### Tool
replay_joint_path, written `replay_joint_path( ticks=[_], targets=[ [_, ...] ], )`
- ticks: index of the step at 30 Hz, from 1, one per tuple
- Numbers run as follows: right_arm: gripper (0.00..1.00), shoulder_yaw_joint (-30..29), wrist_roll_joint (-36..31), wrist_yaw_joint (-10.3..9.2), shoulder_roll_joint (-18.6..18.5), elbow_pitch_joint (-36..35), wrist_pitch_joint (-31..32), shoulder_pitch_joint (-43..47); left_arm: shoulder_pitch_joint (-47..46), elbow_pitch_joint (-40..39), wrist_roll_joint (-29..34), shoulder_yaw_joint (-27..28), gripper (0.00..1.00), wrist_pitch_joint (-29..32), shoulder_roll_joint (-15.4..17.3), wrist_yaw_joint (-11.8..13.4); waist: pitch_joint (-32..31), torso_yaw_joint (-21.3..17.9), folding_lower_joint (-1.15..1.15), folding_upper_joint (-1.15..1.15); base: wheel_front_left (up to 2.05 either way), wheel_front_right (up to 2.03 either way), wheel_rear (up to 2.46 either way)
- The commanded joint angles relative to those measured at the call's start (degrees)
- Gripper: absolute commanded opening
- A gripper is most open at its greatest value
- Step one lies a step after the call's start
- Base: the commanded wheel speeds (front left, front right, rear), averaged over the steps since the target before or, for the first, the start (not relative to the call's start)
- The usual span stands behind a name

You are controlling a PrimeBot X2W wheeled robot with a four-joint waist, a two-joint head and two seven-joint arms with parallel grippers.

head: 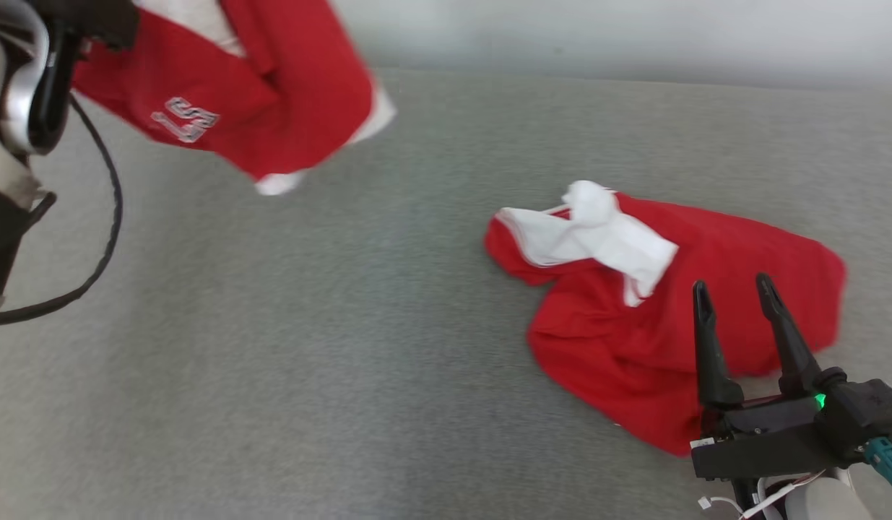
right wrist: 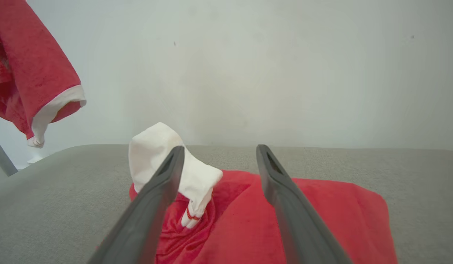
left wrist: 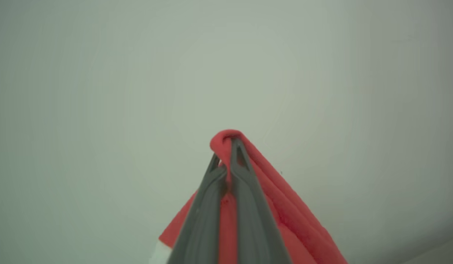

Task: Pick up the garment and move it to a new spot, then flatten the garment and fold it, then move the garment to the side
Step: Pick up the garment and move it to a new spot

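Note:
A red garment with white trim and pale lettering [head: 272, 87] hangs in the air at the head view's top left. My left gripper [left wrist: 228, 154] is shut on a fold of its red cloth [left wrist: 277, 190], and its hem [right wrist: 24, 66] dangles above the table's left end. A second red garment [head: 742, 238] with a white sleeve [head: 604, 231] lies crumpled on the table at the right. My right gripper [head: 731, 285] hovers open over that garment's near part [right wrist: 321, 205], with nothing between its fingers [right wrist: 164, 172].
The table has a grey fabric top [head: 308, 325] that runs back to a pale wall [head: 633, 36]. A black cable [head: 113, 217] loops down from my left arm's silver wrist [head: 27, 87] at the left edge.

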Motion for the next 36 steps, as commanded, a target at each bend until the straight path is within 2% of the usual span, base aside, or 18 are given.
replay_joint_path(
  ticks=[1,4,8,14,19,25,27,36],
  targets=[
    [1.0,0.17,-0.41,-0.12,-0.63,-0.37,-0.01,-0.14,1.11,-0.6,-0.42,0.93,0.0,-0.17,0.48,0.36,2.52,5.7,0.0,-0.01,0.0,0.0,0.0],
    [1.0,0.73,-0.72,-0.12,-1.51,-1.68,0.54,-0.58,3.13,-1.02,-0.18,3.1,0.0,-0.18,1.86,0.72,3.28,7.58,0.0,-0.01,0.0,0.0,0.0],
    [1.0,1.08,-0.83,-0.12,-2.45,-3.32,1.44,-1.28,4.76,-0.64,1.14,5.38,0.0,-0.19,4.34,1.08,4.14,8.2,0.0,-0.01,0.0,0.0,0.0],
    [1.0,0.93,-1.11,-0.13,-3.3,-5.9,2.91,-1.16,7.91,0.19,0.97,8.92,0.0,-0.19,6.34,1.09,5.57,6.74,0.0,-0.01,0.0,0.0,0.0],
    [1.0,0.58,-1.63,-0.13,-3.48,-7.81,3.55,-1.24,12.46,2.1,0.86,10.75,0.0,-0.19,6.42,1.24,6.43,4.74,0.0,-0.01,0.0,0.0,0.0],
    [1.0,-0.23,-2.21,-0.13,-4.0,-10.52,4.92,-1.18,21.24,6.73,-0.06,14.8,0.0,-0.2,4.75,0.96,7.74,1.9,0.0,-0.01,0.0,0.0,0.0],
    [1.0,-0.77,-2.18,-0.13,-4.21,-11.41,5.52,-0.89,25.36,9.73,-0.72,17.17,0.0,-0.2,3.1,0.5,8.29,0.87,0.0,-0.01,0.0,0.0,0.0],
    [1.0,-1.1,-2.37,-0.13,-4.21,-12.22,6.56,-0.62,32.25,17.0,-0.61,21.66,0.0,-0.2,-1.42,-0.73,8.57,-0.05,0.0,-0.01,0.0,0.0,0.0]
  ],
)
